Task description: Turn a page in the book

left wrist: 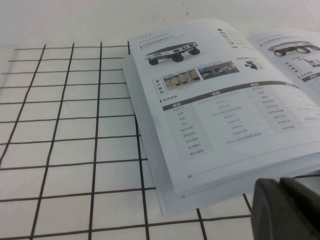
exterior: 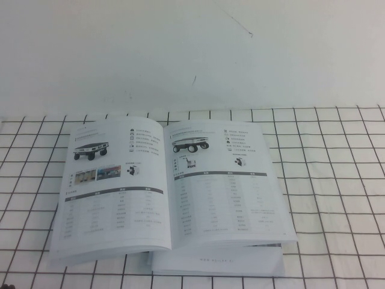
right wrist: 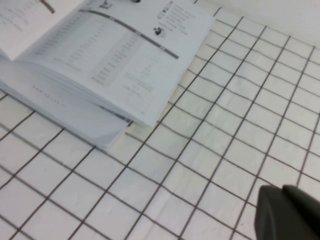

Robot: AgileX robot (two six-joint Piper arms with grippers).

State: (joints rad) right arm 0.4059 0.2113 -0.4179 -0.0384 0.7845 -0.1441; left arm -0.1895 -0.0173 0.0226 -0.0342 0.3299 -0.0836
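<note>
Book [exterior: 171, 192] lies open and flat; right gripper [right wrist: 287, 212] closed and empty beside it, left gripper [left wrist: 287, 207] aperture indeterminate; lift only the top page [exterior: 225, 180] at its outer edge.

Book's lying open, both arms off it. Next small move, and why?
Probably bring the right pincer, shut and high beside the book, over the right-hand page's outer edge. That page lies flat and untouched, with its free edge on this arm's side. The left pincer sits near the book's left corner, touching nothing.
</note>
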